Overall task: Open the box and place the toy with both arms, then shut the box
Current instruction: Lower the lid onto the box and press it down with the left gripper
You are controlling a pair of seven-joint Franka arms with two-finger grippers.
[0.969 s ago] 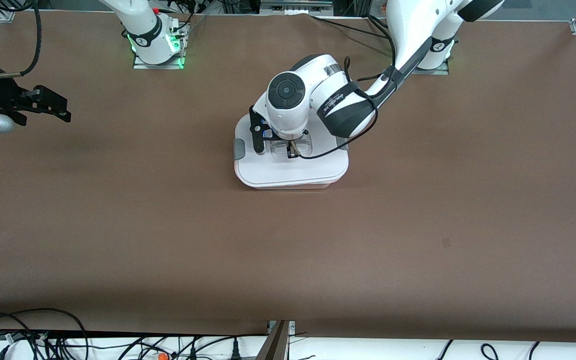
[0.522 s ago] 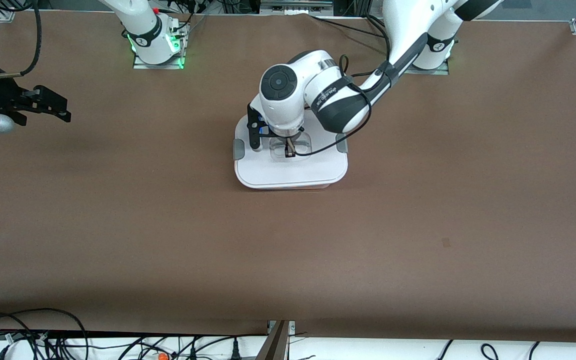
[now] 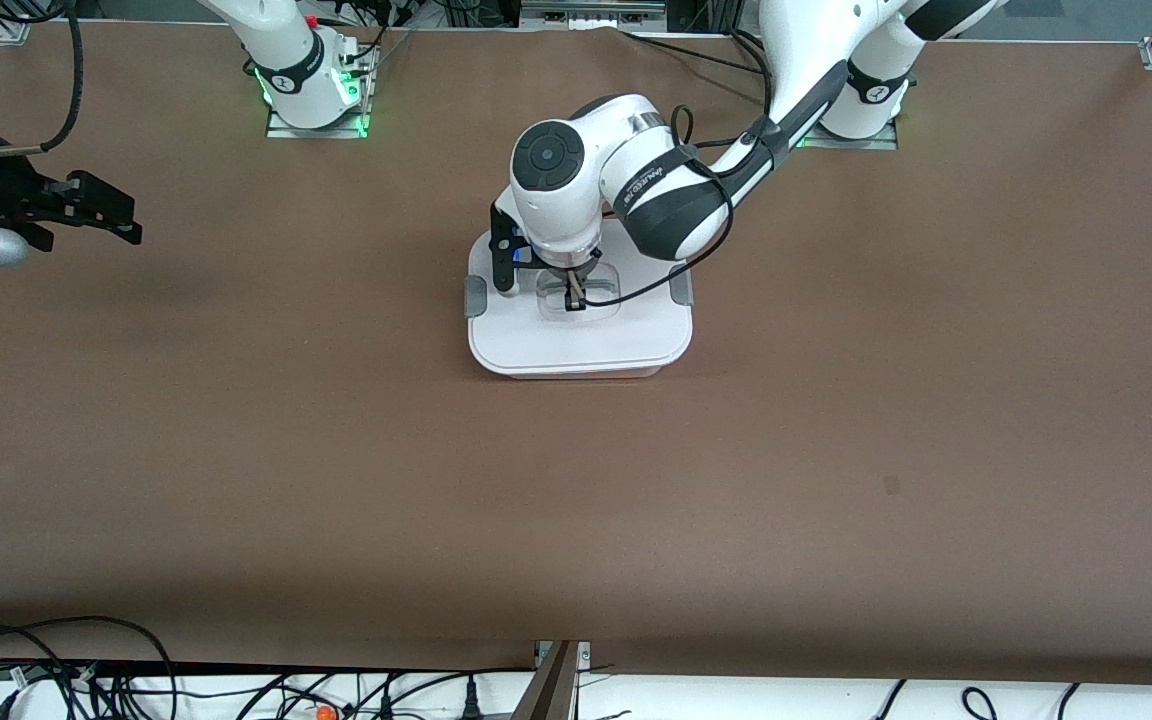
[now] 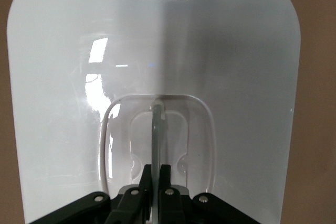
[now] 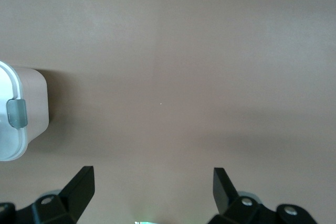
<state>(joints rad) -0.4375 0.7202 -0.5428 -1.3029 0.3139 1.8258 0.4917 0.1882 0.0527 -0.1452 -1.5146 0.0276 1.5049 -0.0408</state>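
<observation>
Sitting near the middle of the brown table (image 3: 836, 450), closer to the arms' bases than to the front camera: the box (image 3: 576, 372), white lid (image 3: 576, 340) resting on it. Pinching the clear handle (image 4: 156, 129) in the lid's recess: the left tool (image 3: 573, 293), fingers closed tight on that thin upright tab. Hanging over bare table at roughly nine o'clock from the box, toward the right arm's end: the right tool (image 5: 153, 184), fingers spread wide, gripping nothing. Showing at the box's ends: grey side clips (image 3: 476, 297).
</observation>
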